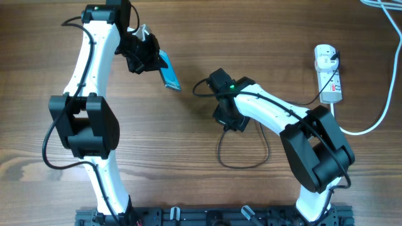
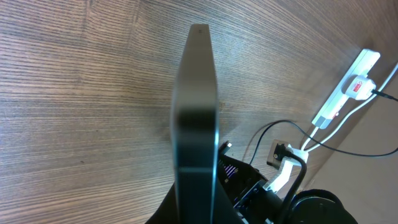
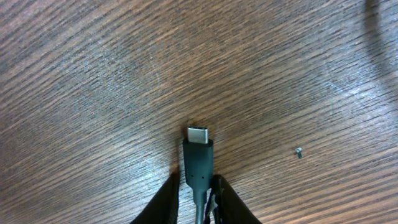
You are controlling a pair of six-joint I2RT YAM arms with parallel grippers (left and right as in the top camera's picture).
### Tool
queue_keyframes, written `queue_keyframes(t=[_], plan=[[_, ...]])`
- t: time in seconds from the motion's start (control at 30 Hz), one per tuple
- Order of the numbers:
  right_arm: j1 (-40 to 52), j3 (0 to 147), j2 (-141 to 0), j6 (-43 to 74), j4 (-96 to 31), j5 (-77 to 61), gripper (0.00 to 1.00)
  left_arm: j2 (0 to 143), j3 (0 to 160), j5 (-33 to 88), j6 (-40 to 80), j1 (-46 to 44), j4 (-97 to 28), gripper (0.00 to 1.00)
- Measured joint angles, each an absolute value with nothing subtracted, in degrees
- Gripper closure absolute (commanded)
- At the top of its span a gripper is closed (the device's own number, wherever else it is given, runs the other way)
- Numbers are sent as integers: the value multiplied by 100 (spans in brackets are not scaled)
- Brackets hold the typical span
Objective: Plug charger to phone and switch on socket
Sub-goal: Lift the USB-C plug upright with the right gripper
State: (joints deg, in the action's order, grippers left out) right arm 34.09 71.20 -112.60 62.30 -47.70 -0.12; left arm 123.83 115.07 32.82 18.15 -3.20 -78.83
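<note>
My left gripper (image 1: 149, 58) is shut on the phone (image 1: 169, 72), which has a cyan-green screen, and holds it tilted above the table at upper left. In the left wrist view the phone (image 2: 196, 112) shows edge-on, rising from between the fingers (image 2: 198, 208). My right gripper (image 1: 227, 116) is part open around the charger's dark connector (image 3: 199, 155), whose metal tip points forward just above the wood between the fingers (image 3: 198, 198). Its thin black cable (image 1: 242, 164) loops on the table below. The white socket strip (image 1: 329, 74) lies at the far right, also seen in the left wrist view (image 2: 346, 87).
A thick white cord (image 1: 383, 94) runs from the socket strip along the right edge. A black cable (image 1: 295, 103) leads from the plug head toward my right arm. A small screw-like speck (image 3: 299, 152) lies on the wood.
</note>
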Motion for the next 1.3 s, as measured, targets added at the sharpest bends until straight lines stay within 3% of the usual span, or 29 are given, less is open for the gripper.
queue_keyframes(t=[0.37,0.63,0.67,0.73,0.83,0.9,1.2,1.3], plan=[[3409,7124,-11260,6167,-4768,-64,81,12383,11507,3282,1815,-320,-7902,96],[3404,7124,-11260,6167,-4775,-121,84,12383,11507,3282,1813,-320,-7905,96],[3402,7124,-11262,6167,-4775,-126,83,12383,11507,3282,1815,-320,-7905,96],[3404,7124,-11262,6167,-4772,-148,69,12383,11507,3282,1815,-320,-7905,96],[3404,7129,-11262,6147,-4757,-279,69,12383,11507,3282,1813,-320,-7905,96],[3404,7129,-11262,6147,-4768,-298,76,12383,11507,3282,1815,-320,-7905,96],[3404,7129,-11266,6147,-4816,-301,86,12383,11507,3282,1813,-320,-7905,96],[3404,7129,-11266,6149,-4812,-303,93,12383,11507,3282,1815,-320,-7905,96]])
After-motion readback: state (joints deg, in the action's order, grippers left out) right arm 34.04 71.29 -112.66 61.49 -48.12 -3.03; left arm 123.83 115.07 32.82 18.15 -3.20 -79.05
